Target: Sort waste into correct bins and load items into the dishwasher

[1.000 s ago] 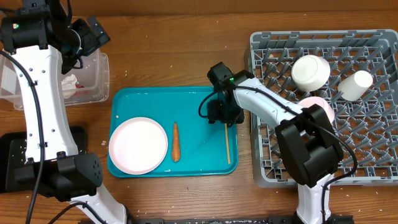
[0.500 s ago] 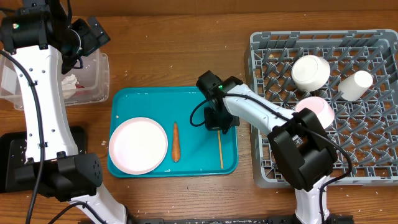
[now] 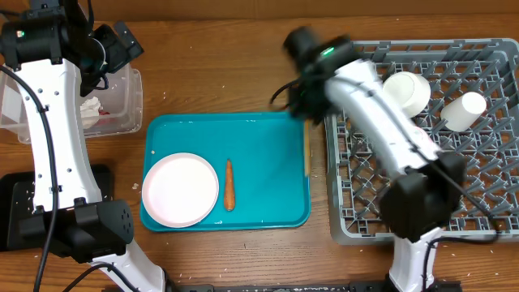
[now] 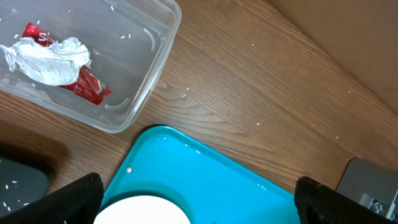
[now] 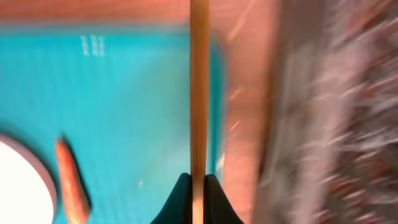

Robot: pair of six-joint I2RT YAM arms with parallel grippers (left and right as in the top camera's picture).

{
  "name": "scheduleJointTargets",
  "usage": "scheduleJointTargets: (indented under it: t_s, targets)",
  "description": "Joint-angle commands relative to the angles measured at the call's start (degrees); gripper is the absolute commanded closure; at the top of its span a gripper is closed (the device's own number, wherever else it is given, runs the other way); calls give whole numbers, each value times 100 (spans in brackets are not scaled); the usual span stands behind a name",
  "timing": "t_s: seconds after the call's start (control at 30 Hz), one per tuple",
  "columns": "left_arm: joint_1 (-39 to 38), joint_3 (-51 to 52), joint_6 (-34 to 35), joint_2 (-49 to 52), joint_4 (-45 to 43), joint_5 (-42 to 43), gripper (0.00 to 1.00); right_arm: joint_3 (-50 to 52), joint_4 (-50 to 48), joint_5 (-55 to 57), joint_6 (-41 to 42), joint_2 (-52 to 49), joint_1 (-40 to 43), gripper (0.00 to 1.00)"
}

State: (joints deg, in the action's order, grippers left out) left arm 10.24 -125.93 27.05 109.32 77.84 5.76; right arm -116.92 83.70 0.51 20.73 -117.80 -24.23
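Observation:
My right gripper (image 5: 198, 186) is shut on a thin wooden chopstick (image 5: 199, 93), which it holds over the right edge of the teal tray (image 3: 268, 130). Seen from overhead, the chopstick (image 3: 306, 154) hangs below the blurred right gripper (image 3: 306, 113), next to the grey dish rack (image 3: 486, 229). A round plate (image 3: 180, 189) and an orange carrot (image 3: 229, 184) lie on the tray. My left gripper (image 4: 199, 208) is open, high above the tray's left corner, with nothing in it. A white napkin (image 4: 53, 59) and a red wrapper (image 4: 90, 87) lie in the clear tub (image 4: 155, 74).
A white bowl (image 3: 405, 92) and a white cup (image 3: 464, 110) sit in the rack's back part. A black tray (image 3: 16, 212) lies at the front left, partly behind the left arm. Rice grains dot the wooden table near the tub.
My right gripper has shut on the chopstick, lifted it off the tray and swung back and to the right towards the rack. The left arm has not moved.

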Motion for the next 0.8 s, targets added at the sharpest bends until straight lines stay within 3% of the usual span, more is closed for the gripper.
scheduleJointTargets:
  t_s: [0.0, 0.2, 0.4, 0.57, 0.77]
  targets:
    - [22, 22, 81, -24, -7, -39, 0, -514, 116, 264, -568, 326, 570, 96]
    - [22, 22, 81, -24, -7, -39, 0, -358, -83, 81, -925, 271, 1436, 96]
    - [22, 22, 81, -24, -7, -39, 0, 240, -566, -284, -1075, 269, 1615, 96]
    - [22, 22, 81, -24, -7, -39, 0, 800, -1040, -278, -1073, 264, 1615, 78]
    - [22, 22, 81, -24, -7, -39, 0, 835, -903, -321, -1008, 280, 1615, 74]
